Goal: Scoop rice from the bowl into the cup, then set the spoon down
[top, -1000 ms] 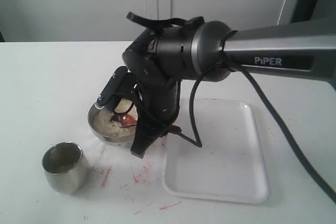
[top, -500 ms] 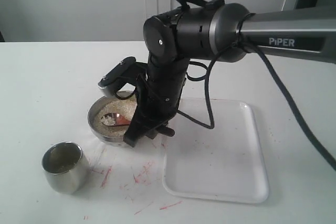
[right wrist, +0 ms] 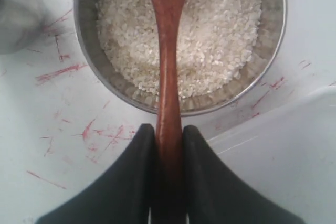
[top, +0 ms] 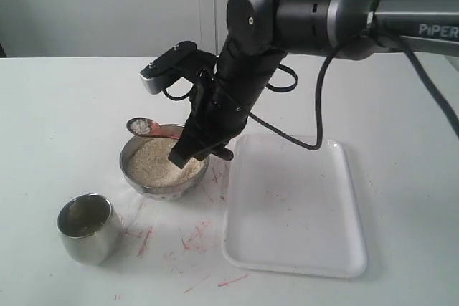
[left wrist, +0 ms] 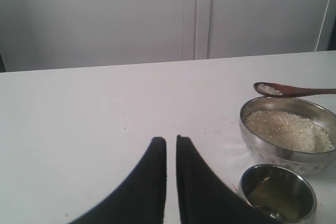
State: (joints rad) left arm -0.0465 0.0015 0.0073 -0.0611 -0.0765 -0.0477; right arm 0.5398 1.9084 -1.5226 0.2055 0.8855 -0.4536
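The right gripper (right wrist: 169, 132) clamps the spoon (top: 152, 128). Its handle lies level, head pointing left over the bowl (top: 147, 185). The left gripper (left wrist: 171, 141) has its fingers apart.

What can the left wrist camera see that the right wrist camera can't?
Only the left wrist view shows the left claw, open and empty, and the little pile of rice on the spoon. Only the right wrist view shows the right claw squeezing the spoon's handle, some red scribbles and the white tray. Both show the spoon over the bowl of rice.
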